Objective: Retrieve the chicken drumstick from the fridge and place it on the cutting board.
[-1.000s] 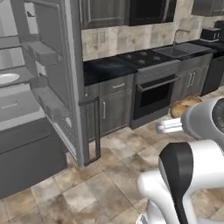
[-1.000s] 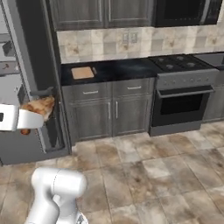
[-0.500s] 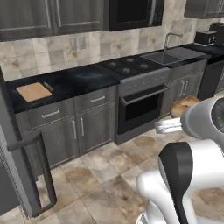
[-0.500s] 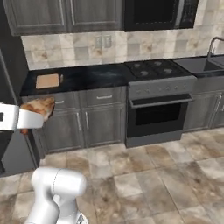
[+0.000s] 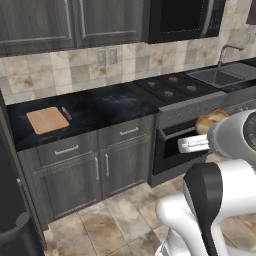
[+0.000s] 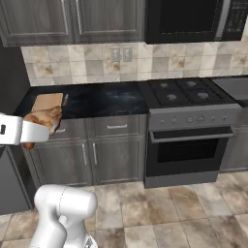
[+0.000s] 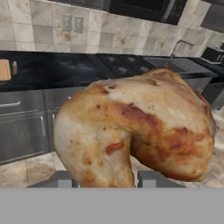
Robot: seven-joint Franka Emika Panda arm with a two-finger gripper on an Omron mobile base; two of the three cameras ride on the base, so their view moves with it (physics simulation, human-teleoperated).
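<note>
My gripper is shut on the chicken drumstick, a golden-brown piece with reddish patches that looms large in the hand view. From the base views the drumstick hangs in mid-air in front of the lower cabinets, held at the gripper. The cutting board, flat and light tan, lies on the dark counter at its left end, well apart from the drumstick. The fridge shows as a dark edge at the far left.
A black stove with an oven below stands right of the counter, and a sink with faucet lies further right. A small brown item lies beside the board. Dark cabinets and a microwave hang above. The tiled floor is open.
The whole picture has shifted: the base has swung from the open fridge to the counter and stove. The drumstick stays in the gripper, unchanged relative to the arm.
</note>
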